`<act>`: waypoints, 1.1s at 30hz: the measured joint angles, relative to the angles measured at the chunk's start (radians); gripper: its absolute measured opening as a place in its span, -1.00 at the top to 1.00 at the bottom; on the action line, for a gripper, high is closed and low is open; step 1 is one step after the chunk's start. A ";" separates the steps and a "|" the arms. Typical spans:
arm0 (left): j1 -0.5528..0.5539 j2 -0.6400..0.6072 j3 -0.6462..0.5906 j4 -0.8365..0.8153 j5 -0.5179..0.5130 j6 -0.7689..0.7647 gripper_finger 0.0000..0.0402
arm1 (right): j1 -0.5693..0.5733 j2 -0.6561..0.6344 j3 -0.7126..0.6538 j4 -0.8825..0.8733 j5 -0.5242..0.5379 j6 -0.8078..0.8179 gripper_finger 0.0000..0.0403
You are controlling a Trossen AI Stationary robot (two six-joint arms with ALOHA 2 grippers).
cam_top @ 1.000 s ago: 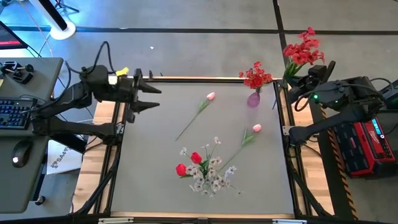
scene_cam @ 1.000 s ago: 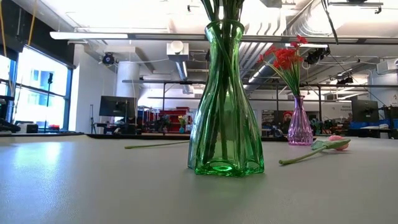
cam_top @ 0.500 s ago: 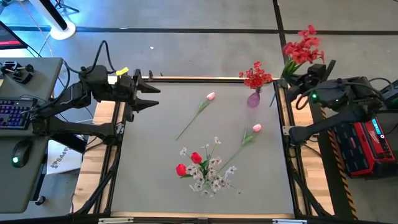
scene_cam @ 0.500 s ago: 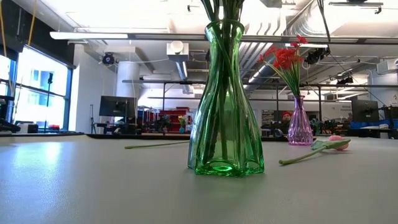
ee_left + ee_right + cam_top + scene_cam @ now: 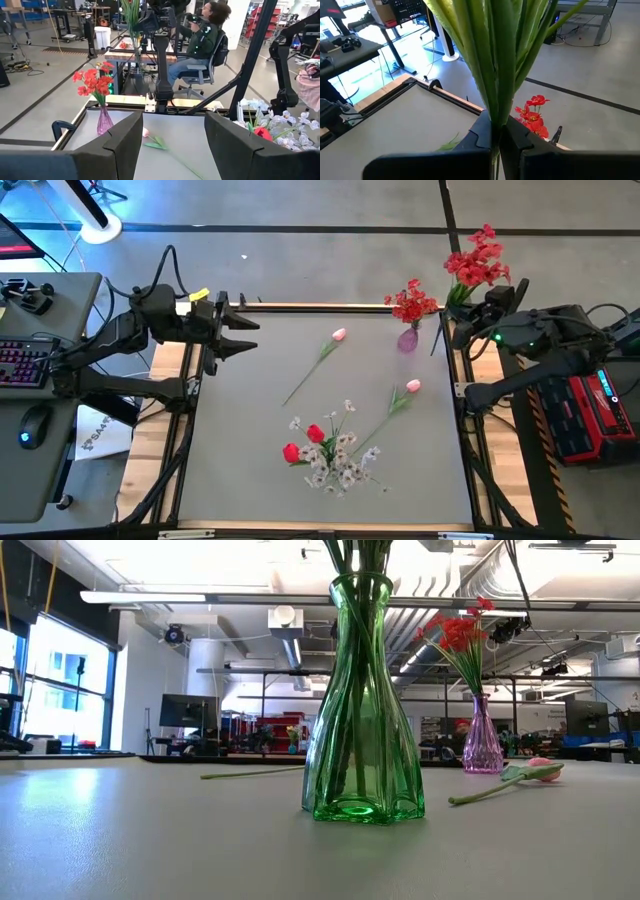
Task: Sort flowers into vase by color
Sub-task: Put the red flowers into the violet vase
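- in the low view the green vase (image 5: 360,700) stands nearest on the tabletop (image 5: 150,840); the blossoms are cut off by the frame, only stems show inside.
- from above it is hidden under its own flowers: two red tulips (image 5: 303,442) among white sprays (image 5: 340,460), near the front edge.
- one pink tulip (image 5: 412,386) lies just right of that bunch, stem slanting toward it; another pink tulip (image 5: 339,334) lies farther back, mid-table, apart from everything.
- the bare left half of the tabletop is open.
- the pink vase (image 5: 408,339) stands at the back right corner near the rim, holding a red blossom cluster (image 5: 411,302).
- the right gripper (image 5: 478,308) hangs beyond the right rim, past that corner, fingers pressed together on the green stems of another red cluster (image 5: 475,262); its blossoms are cut off in the right wrist view.
- the left gripper (image 5: 240,336) waits over the back left edge, fingers (image 5: 122,145) spread, holding nothing.
- a seated person (image 5: 197,42) is in the room beyond.
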 joint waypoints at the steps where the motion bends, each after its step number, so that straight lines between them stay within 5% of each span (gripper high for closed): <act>1: 0.000 0.000 0.000 0.000 0.000 0.000 0.00 | 0.000 -0.001 0.000 0.000 0.000 0.005 1.00; 13: 0.000 0.000 0.000 0.000 0.000 0.000 0.00 | 0.000 0.009 0.000 0.013 0.046 -0.068 1.00; 16: 0.000 0.000 0.000 0.000 0.000 0.000 0.00 | 0.000 0.012 -0.044 0.009 0.147 -0.025 1.00; 22: 0.000 0.000 0.000 0.000 0.000 0.000 0.00 | 0.006 -0.061 -0.258 -0.050 0.457 0.342 1.00; 33: 0.000 0.000 0.000 0.000 0.000 0.000 0.00 | -0.011 -0.214 -0.490 -0.056 0.605 0.414 1.00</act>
